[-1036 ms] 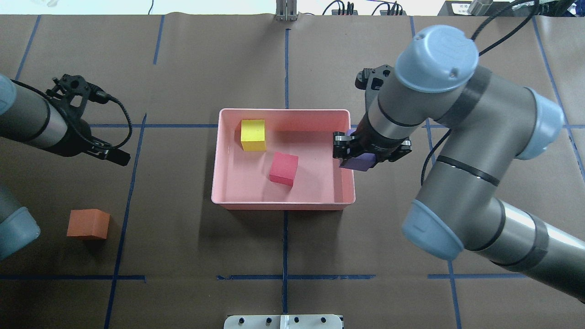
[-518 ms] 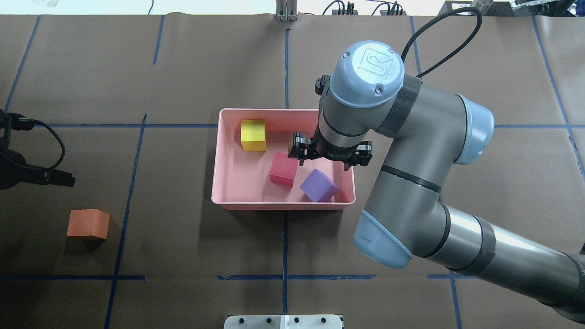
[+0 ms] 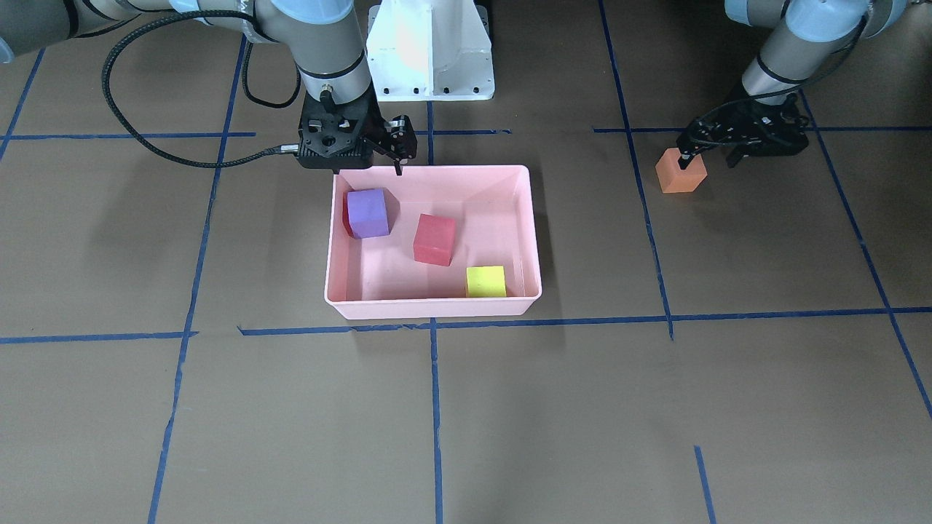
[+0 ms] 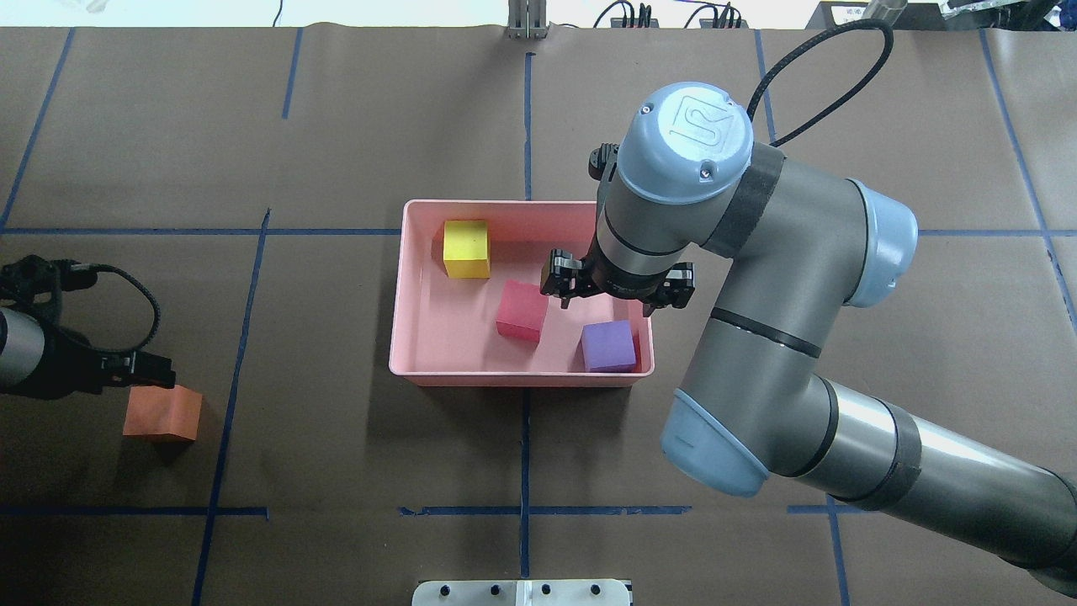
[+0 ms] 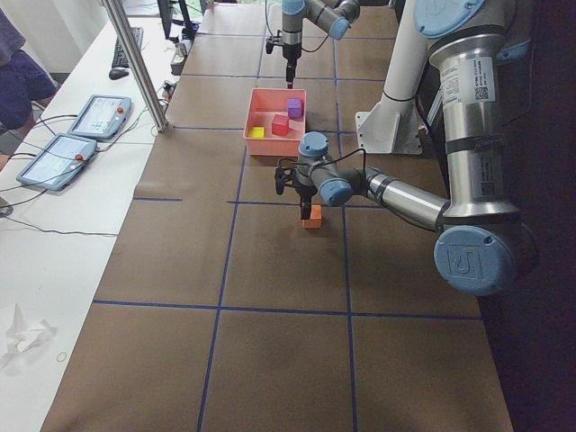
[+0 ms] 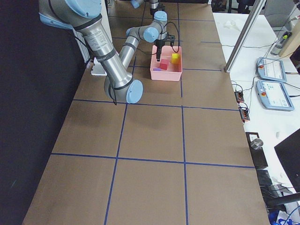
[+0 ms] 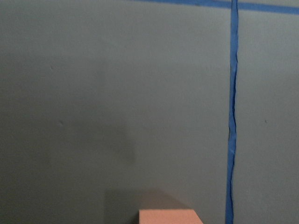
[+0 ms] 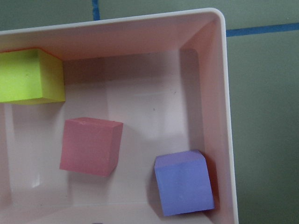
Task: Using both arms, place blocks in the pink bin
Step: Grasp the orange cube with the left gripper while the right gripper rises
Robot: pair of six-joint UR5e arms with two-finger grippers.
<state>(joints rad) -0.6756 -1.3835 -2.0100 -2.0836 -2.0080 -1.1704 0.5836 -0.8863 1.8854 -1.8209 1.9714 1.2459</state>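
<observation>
Front view: I'm watching the right fingers (image 3: 398, 161) hanging spread over the shallow pale-pink plastic bin (image 3: 429, 309), which is holding a matte purple foam cube (image 3: 367, 212), red cube (image 3: 435, 239) and yellow cube (image 3: 486, 282). Overhead: the left fingers (image 4: 147, 370) are hovering spread just beside the orange foam cube (image 4: 162, 412) on the bench (image 4: 336, 126).

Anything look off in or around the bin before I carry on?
Nothing stands out. The purple block, red block and yellow block lie inside the pink bin, the red one turned a little askew to the walls. Only the orange block sits out on the table, by the left gripper. No damage visible.
</observation>
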